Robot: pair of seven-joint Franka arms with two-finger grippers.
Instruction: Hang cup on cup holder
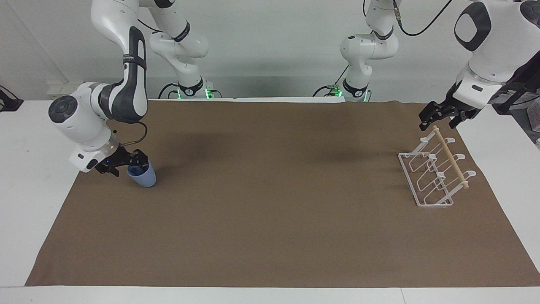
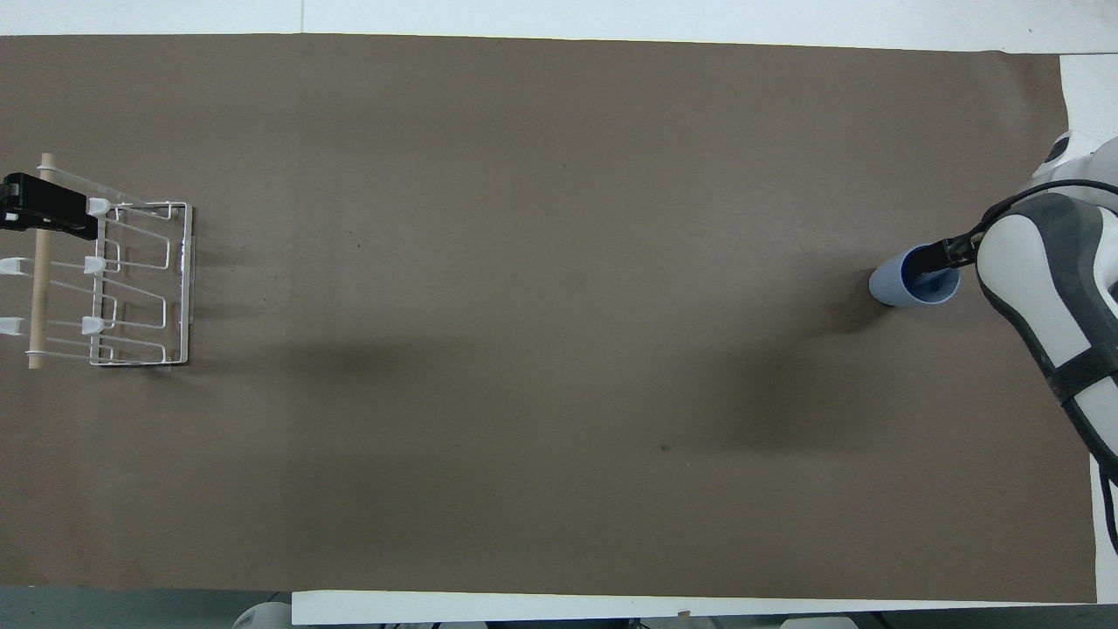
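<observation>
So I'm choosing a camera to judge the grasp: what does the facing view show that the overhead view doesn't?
Facing only: both arm bases, and how far down the right gripper is at the rim of the small light-blue plastic cup.
Overhead only: the cup's open mouth, one finger inside it.
Both: the cup upright on the brown mat, the white wire cup holder with wooden dowel at the other end, and the left gripper waiting over it.

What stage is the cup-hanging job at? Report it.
Nothing is hung yet. The cup stands on the brown mat at the right arm's end. In hand: the right gripper is down at its rim. The left gripper waits above the cup holder. Left: grip, lift, carry across, hang.
</observation>
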